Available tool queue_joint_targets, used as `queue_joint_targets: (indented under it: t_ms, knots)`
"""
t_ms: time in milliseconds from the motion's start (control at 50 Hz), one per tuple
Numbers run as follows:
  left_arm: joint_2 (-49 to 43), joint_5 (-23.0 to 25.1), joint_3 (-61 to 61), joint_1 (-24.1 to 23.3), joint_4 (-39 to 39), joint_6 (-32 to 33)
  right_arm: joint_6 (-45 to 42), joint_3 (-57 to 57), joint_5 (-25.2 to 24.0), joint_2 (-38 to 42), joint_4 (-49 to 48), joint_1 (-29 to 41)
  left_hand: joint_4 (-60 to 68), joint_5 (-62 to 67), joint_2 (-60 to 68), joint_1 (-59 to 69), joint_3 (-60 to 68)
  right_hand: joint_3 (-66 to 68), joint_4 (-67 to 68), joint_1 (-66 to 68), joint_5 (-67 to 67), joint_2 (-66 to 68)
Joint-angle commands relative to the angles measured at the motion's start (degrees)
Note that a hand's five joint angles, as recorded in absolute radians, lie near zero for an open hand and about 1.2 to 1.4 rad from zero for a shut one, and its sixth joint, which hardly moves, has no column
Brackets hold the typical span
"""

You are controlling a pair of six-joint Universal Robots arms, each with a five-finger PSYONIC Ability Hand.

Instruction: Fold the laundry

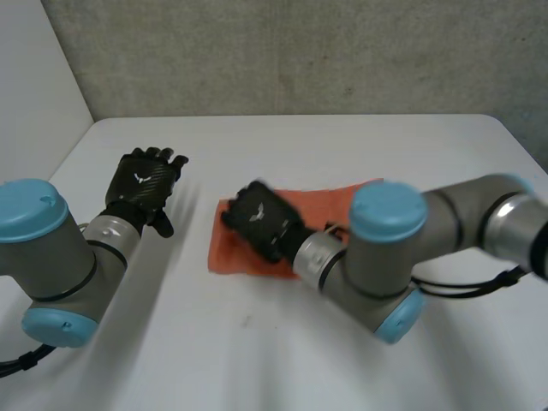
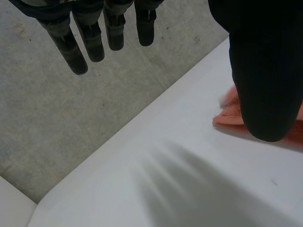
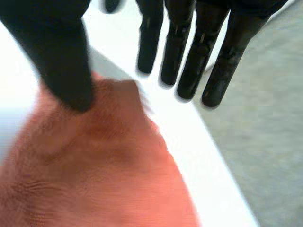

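- The orange cloth (image 1: 330,204) lies flat near the middle of the white table (image 1: 342,145), its long side running across the head view; it looks already folded into a band, though its layers cannot be made out.
- The right hand (image 1: 261,221) is over the end of the cloth nearer the left arm. Its fingers (image 3: 220,71) are partly bent, reaching past the cloth's edge over bare table. Its thumb (image 3: 61,61) sits at the cloth's corner, perhaps touching it; the wrist view is too smeared to be sure. Nothing is pinched.
- The left hand (image 1: 141,190) is held over bare table well apart from the cloth, with straight fingers (image 2: 90,42) slightly fanned, the thumb (image 2: 265,71) out to the side, and nothing in it.
- Open room: a broad strip of bare table separates the cloth from the table's far edge, another lies between the left hand and the cloth, and more lies on the robot's side of the cloth.
- The far edge of the table runs along a grey concrete wall (image 1: 300,51), and its far corners are rounded.
- The right arm (image 1: 385,257) reaches across the cloth's other end and hides part of it.
- A small white mark (image 1: 139,178) sits on the back of the left hand, too small to read.
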Motion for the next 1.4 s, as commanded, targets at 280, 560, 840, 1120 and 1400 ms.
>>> queue_joint_targets:
  t_ms: [280, 560, 840, 1120, 1400]
  knots:
    - [0.0, 0.2, -0.3, -2.3, 0.1, -0.1, 11.3, 14.1, 13.8, -10.3, 9.4, -15.2, -1.7, -2.7, -1.7, -1.4, -2.3, -33.7, -34.2, -22.9, -33.7, -31.9]
    - [0.1, 0.2, -0.6, -3.8, 0.0, -0.1, 11.3, 18.5, 14.2, -10.6, 5.5, -24.2, -1.7, -2.7, -1.7, -1.4, -2.3, 36.3, 35.8, 47.1, 36.3, 38.1]
    - [1.1, 0.1, -1.3, -3.8, 0.0, -0.1, -3.5, -0.6, 14.1, -4.3, 3.4, -2.9, -1.7, -2.7, -1.7, -1.4, -2.3, 36.3, 35.8, 47.1, 36.3, 38.1]
    - [1.1, 0.1, -1.2, -3.1, 0.0, -0.1, -17.2, -2.6, 13.6, 4.1, 3.4, 7.0, -1.7, -2.7, -1.7, -1.4, -2.3, -33.7, -34.2, -22.9, -33.7, -31.9]
    - [0.7, -0.3, 7.3, -6.3, -0.5, -7.2, 15.8, 4.6, 16.6, -12.7, 3.5, -3.4, -1.7, -2.7, -1.7, -1.3, -2.3, -33.7, -34.2, -22.9, -33.7, -31.9]
